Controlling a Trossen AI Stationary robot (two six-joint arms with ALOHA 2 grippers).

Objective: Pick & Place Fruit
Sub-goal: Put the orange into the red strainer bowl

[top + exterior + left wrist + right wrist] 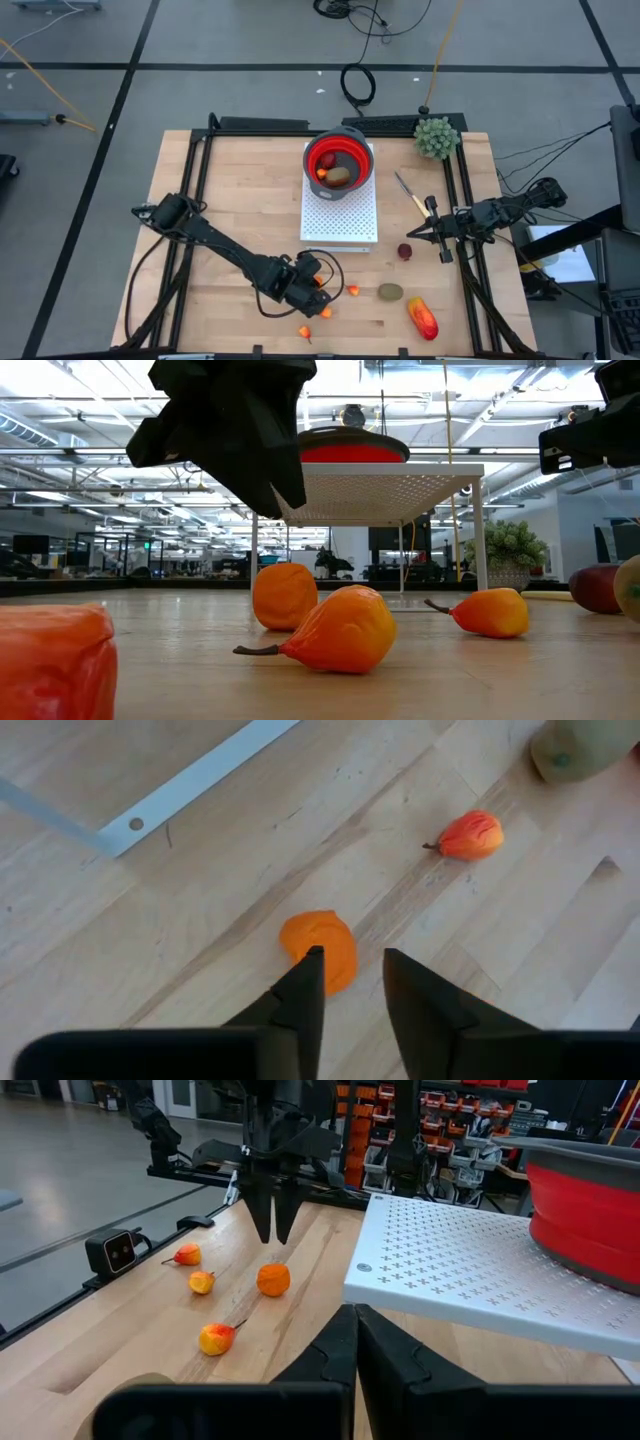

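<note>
Left hand [348,982]: poised just above a small round orange toy fruit [319,948] near the front edge of the worktop, left of centre; fingers parted narrowly, nothing gripped; one fingertip [311,965] is seen over the fruit's edge, and contact cannot be told.
Right hand [354,1330]: held over the right side of the worktop, close to the right edge; fingers pressed together, nothing held.
Worktop [240,190]: pale wooden boards, framed by dark rails.
Small pear-shaped orange-red fruits: one [352,291] is seen just right of the left hand, one [305,331] at the front edge, one [325,312] tucked close under the left arm; all three lie on the worktop.
Brown-green oval fruit [390,292]: lying near the front edge, right of centre, apart from the others.
Larger red-orange oblong fruit [422,318]: lying toward the front right corner, tilted.
Dark-red ball fruit [404,251]: lying just off the front right corner of the white perforated stand [340,220], near the right hand.
Red bowl with grey rim [339,160]: set on the rear part of the white stand, at the middle of the worktop toward the back edge; a red piece and a brown-green oval are seen inside it.
Yellow-handled knife [412,195]: lying right of the stand.
Green spiky ball plant [436,137]: standing at the back right corner.
</note>
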